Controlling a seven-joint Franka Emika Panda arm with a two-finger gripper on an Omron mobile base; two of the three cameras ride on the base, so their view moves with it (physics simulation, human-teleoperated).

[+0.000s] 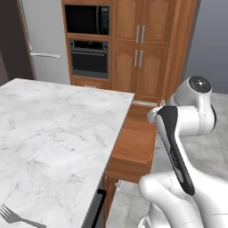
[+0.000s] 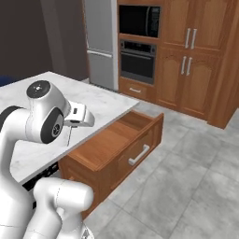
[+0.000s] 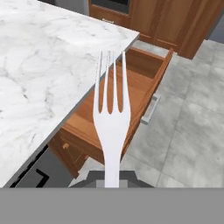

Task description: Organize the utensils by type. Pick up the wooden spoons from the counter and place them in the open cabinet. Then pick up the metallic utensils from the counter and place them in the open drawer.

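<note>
Gripper: closed on the handle of a pale grey four-tined metal fork (image 3: pixel 111 118); in the hand view the handle runs down to the bottom edge, where the fingertips themselves are hidden, and the tines point away from the hand.
Held fork: its tines lie across the line where the counter edge meets the drawer, seen from above and clear of both.
Drawer: wide shallow reddish-brown wooden drawer (image 2: pixel 114 142) pulled out from under the counter, with a grey bar handle on its front; its flat bottom is bare where it shows.
Counter: large white marble slab with grey veins (image 1: pixel 49 129) over brown cabinets.
Second fork: a grey metal fork (image 1: pixel 13 217) lies flat on the counter at the lower left corner of the left base view, tines toward the far left, well apart from the drawer.
Arm: white arm with dark joints (image 1: pixel 180 138) bent over the drawer side of the counter.
</note>
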